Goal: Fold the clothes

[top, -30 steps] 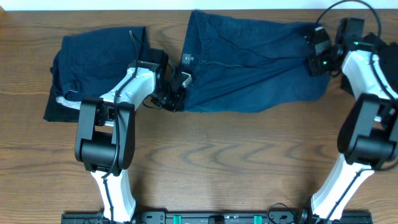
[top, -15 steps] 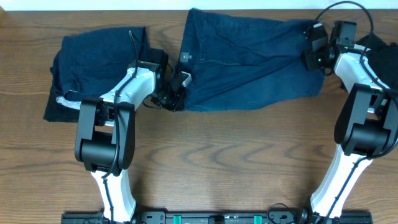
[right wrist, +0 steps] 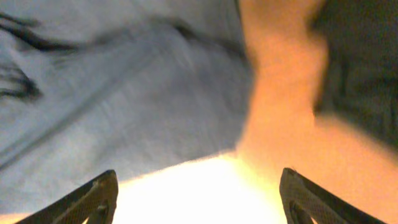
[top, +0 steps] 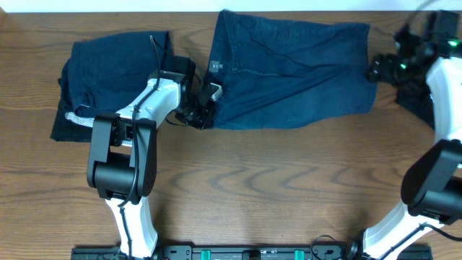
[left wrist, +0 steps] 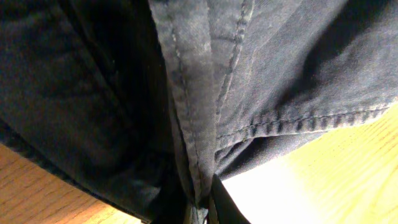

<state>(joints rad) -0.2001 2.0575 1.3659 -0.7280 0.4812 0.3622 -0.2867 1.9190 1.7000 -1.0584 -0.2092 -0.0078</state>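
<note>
wood bench [top: 289, 188], one corner pinned

a folded dark pile [top: 108, 65] sits far left. beside it, the left gripper [top: 204, 110] is clamped on the lower left hem of the navy shorts [top: 289, 72] (spread flat mid-bench). off their right edge the right gripper [top: 377, 70] gapes, holding nothing. risk: a one-sided pull bunches the cloth, or a grab snags the dark garment [top: 413, 101] nearby.

Right wrist view blurred, dark garment [top: 413, 102] cut off at overhead's right edge
</note>
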